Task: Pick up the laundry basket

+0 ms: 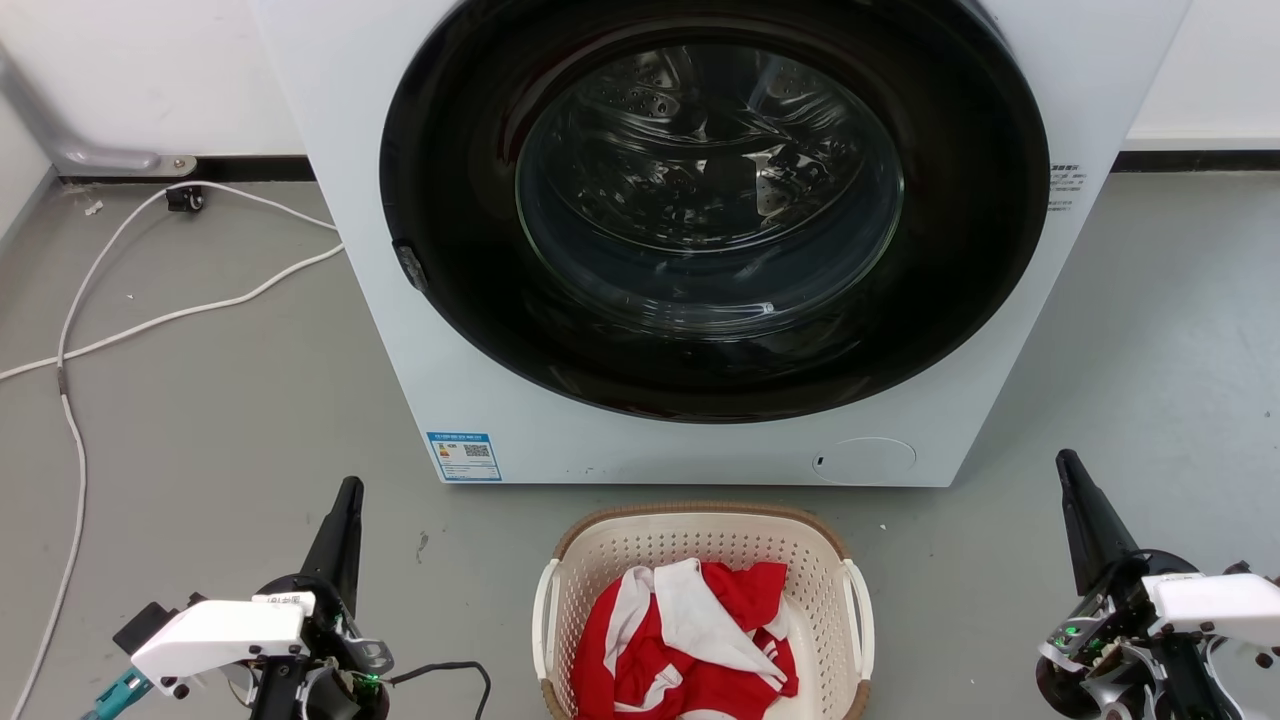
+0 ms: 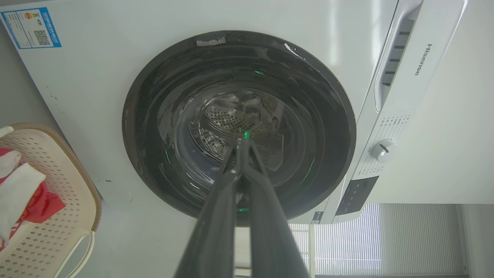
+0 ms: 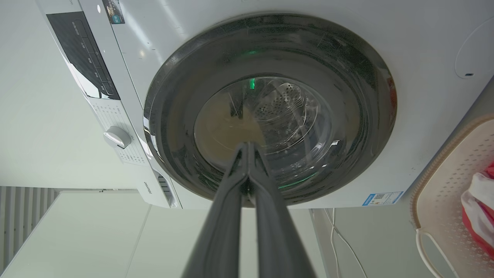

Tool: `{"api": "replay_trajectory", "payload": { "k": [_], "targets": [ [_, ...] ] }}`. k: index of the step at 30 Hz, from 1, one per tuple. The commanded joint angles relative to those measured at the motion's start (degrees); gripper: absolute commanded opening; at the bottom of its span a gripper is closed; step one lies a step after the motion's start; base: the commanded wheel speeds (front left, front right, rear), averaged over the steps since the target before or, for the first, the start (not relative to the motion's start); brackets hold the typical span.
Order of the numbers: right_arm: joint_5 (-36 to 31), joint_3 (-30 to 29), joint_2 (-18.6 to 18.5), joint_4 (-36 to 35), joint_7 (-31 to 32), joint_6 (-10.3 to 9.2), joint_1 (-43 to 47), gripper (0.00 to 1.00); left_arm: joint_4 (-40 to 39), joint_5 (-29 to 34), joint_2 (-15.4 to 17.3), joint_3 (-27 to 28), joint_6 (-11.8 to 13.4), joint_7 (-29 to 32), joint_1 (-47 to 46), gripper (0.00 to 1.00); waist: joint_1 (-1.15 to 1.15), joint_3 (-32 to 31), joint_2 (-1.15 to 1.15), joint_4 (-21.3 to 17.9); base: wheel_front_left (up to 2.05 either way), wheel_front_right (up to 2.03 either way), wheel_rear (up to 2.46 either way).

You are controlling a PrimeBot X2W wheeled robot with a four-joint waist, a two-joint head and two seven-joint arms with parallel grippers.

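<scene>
The laundry basket (image 1: 610,545) stands on the grey floor just in front of the washing machine, at the bottom middle of the head view. It is cream perforated plastic with a brown rim and white side handles, and holds red and white clothes (image 1: 690,640). My left gripper (image 1: 348,490) is shut and empty, well to the basket's left. Well off to the basket's right, my right gripper (image 1: 1066,462) is likewise shut with nothing in it. The left wrist view has the basket (image 2: 58,177) at its left edge. In the right wrist view the basket (image 3: 444,193) lies at the right edge. Both fingertip pairs (image 2: 242,142) (image 3: 247,146) meet.
A white front-loading washing machine (image 1: 400,300) with a closed dark round door (image 1: 700,200) fills the space behind the basket. White cables (image 1: 70,400) trail over the floor at the left. Open grey floor lies on both sides of the basket.
</scene>
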Motion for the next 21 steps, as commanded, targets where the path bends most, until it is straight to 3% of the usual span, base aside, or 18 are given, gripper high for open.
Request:
{"api": "replay_trajectory", "payload": {
  "k": [1,21],
  "targets": [
    [-0.17,-0.11,0.21,0.05,0.12,0.0,-0.6,0.0,0.06,0.38,-0.07,0.16,-0.24,0.19,-0.58,0.0,0.0,0.0,0.0,0.0,0.0,0.0,0.0],
    [-0.29,-0.19,0.27,0.05,0.22,0.0,-0.61,0.0,0.07,0.49,-0.16,0.29,-0.24,0.28,-0.6,0.0,0.0,0.0,0.0,0.0,0.0,0.0,0.0]
  ]
}}
